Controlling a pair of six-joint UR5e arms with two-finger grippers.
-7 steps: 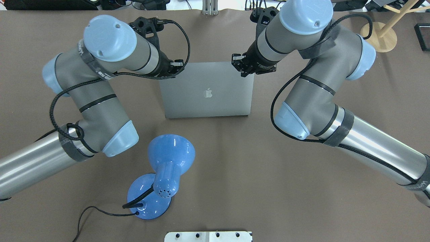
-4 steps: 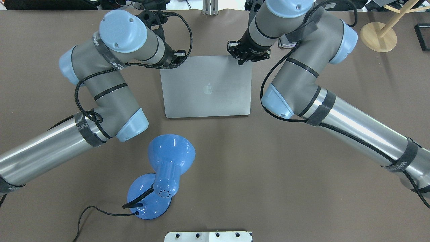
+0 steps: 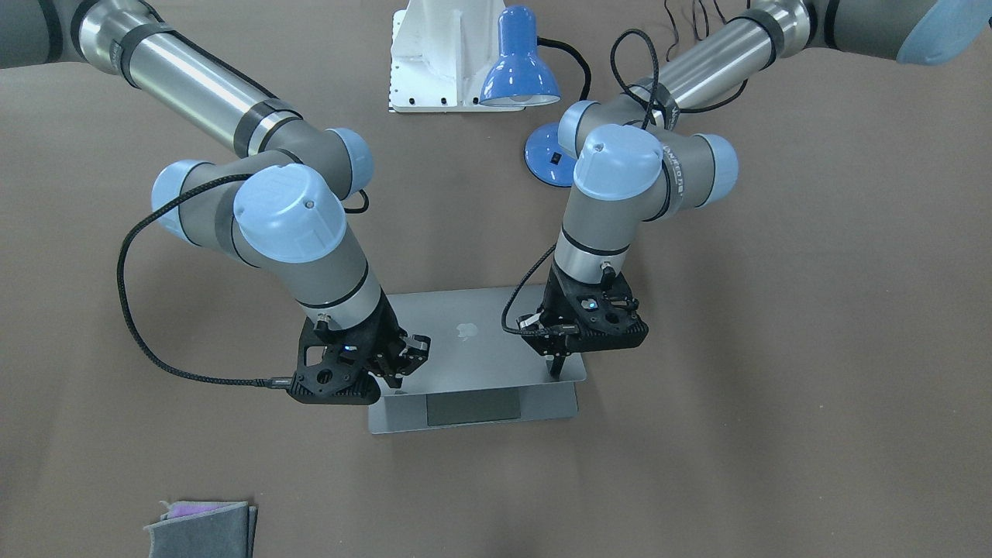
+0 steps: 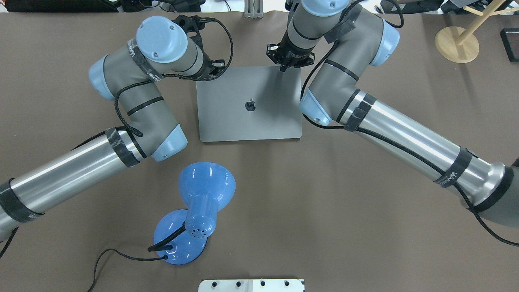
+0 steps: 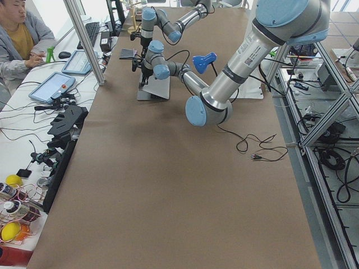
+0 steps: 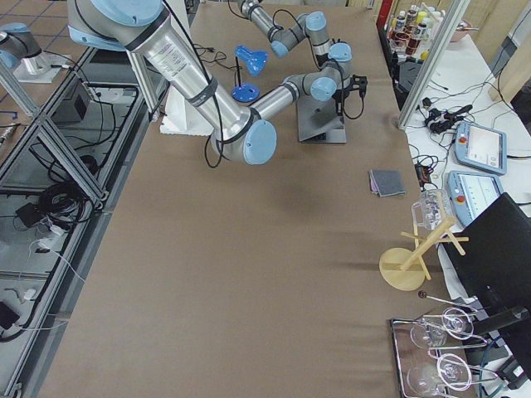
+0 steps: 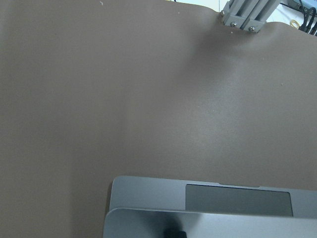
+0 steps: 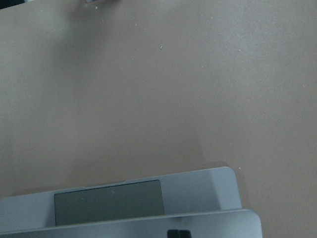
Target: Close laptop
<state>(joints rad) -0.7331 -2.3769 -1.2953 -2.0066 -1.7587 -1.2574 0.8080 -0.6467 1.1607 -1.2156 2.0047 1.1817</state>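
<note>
- Hides keys and screen under the lowered lid of the laptop, lower centre of the front view.
- Crops the grey cloth at the bottom edge, lower left.

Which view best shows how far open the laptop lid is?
Exterior front-facing: the laptop lid sits low over the base, trackpad strip exposed. Wrist views show only that front edge; overhead shows just the lid top; side views are too distant.

Grey laptop, lid nearly shut
</note>
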